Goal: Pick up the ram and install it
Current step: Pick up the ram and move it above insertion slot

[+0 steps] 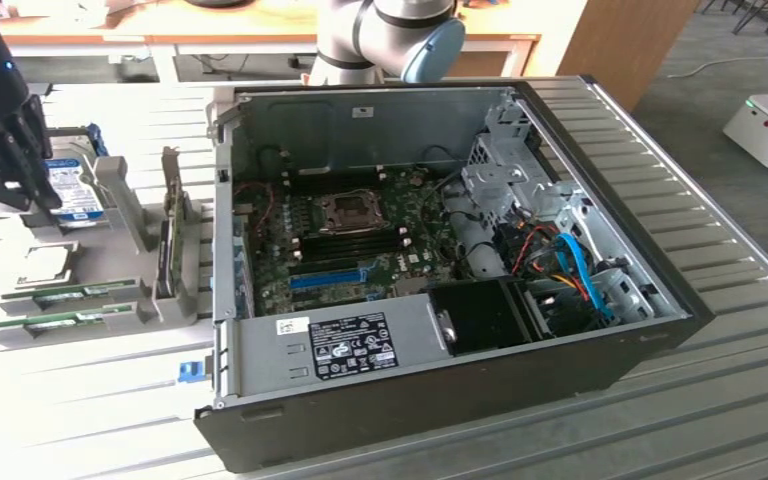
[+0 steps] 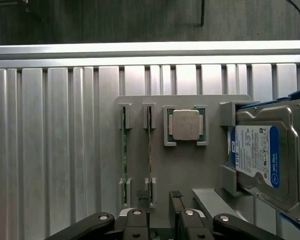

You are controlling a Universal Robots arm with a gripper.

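Gripper hovers over parts tray, jaws apart, empty. Ram stands on edge in tray clips, long sides exposed, likely for pinching; second stick just beside.

Labels on hard drive and power supply unreadable.

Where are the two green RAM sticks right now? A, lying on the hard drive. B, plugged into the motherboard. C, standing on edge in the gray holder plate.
C: one RAM stick and the second RAM stick stand on edge in the gray holder plate, beside the CPU.
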